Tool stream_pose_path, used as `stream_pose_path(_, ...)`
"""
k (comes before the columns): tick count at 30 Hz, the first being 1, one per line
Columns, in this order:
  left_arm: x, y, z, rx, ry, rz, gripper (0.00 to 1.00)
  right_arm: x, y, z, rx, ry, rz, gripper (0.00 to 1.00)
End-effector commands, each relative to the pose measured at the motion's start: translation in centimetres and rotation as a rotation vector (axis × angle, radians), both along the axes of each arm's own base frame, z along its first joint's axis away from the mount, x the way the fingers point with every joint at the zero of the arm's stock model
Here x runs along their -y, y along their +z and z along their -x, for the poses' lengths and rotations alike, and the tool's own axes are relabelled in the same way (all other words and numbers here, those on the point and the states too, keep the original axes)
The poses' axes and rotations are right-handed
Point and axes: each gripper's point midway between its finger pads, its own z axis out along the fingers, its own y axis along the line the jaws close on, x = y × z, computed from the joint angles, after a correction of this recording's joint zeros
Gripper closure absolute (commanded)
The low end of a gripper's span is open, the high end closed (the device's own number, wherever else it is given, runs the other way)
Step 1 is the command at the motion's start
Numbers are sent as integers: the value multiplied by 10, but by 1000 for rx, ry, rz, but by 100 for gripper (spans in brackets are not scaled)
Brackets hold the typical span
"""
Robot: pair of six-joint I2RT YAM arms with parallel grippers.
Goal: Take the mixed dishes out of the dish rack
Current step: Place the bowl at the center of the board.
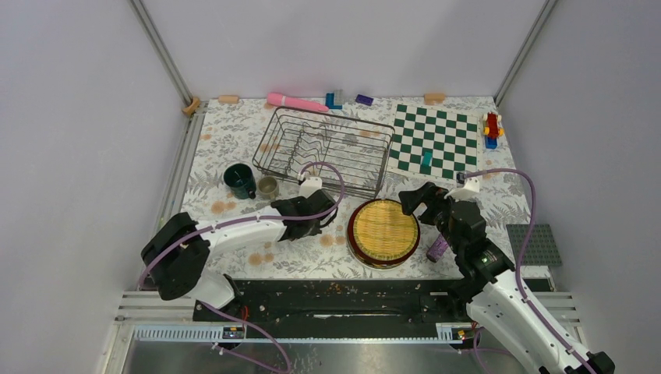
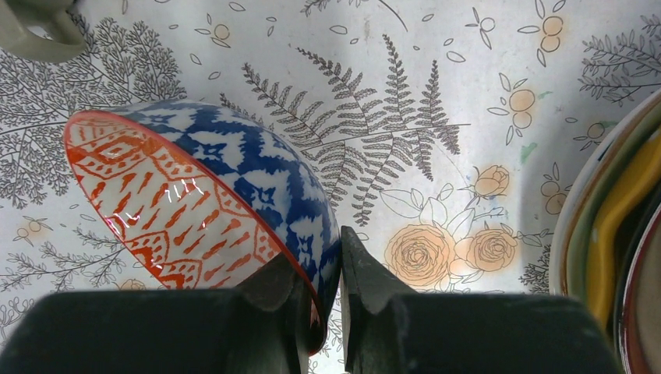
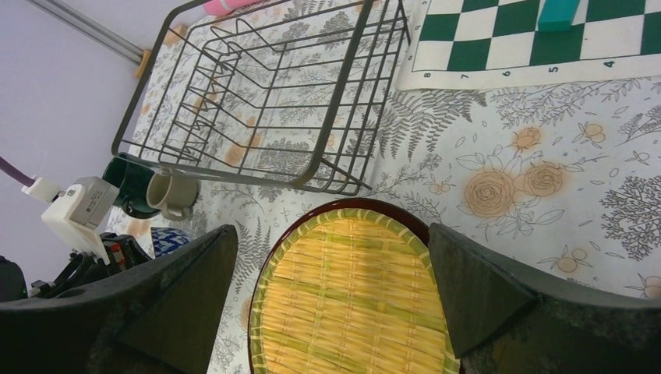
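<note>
The dish rack (image 1: 327,152) stands empty at the back, also in the right wrist view (image 3: 265,93). My left gripper (image 2: 341,257) is shut on the rim of the small patterned bowl (image 2: 195,202), blue outside and orange inside. It holds the bowl tilted low over the floral cloth, left of the plate stack (image 2: 616,234). In the top view the left gripper (image 1: 316,209) hides the bowl. My right gripper (image 3: 331,234) is open and empty over the yellow woven-look plate (image 3: 351,296), which tops the stack (image 1: 383,231). The dark green mug (image 1: 239,180) and small olive cup (image 1: 268,187) stand left of the rack.
A green-and-white chessboard (image 1: 435,142) with a teal block (image 1: 426,161) lies right of the rack. A purple cylinder (image 1: 437,249) lies beside the right arm. Toy blocks (image 1: 491,129) and a pink object (image 1: 296,102) line the back. A grey plate (image 1: 534,243) lies at the right edge.
</note>
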Motion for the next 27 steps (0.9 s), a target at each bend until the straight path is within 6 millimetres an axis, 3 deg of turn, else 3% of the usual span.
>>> stream_pose_path(1, 19, 14, -13, 41, 3, 51, 94, 9, 16, -5, 39, -46, 16, 0)
stream_pose_path(10, 24, 7, -13, 24, -8, 35, 86, 13, 15, -5, 36, -66, 29, 0)
stream_pose_path(19, 29, 3, -14, 14, -24, 21, 70, 16, 15, -5, 39, -81, 32, 1)
stream_pose_path(27, 31, 1, -15, 11, -31, 7, 67, 22, 16, -4, 47, -107, 36, 1)
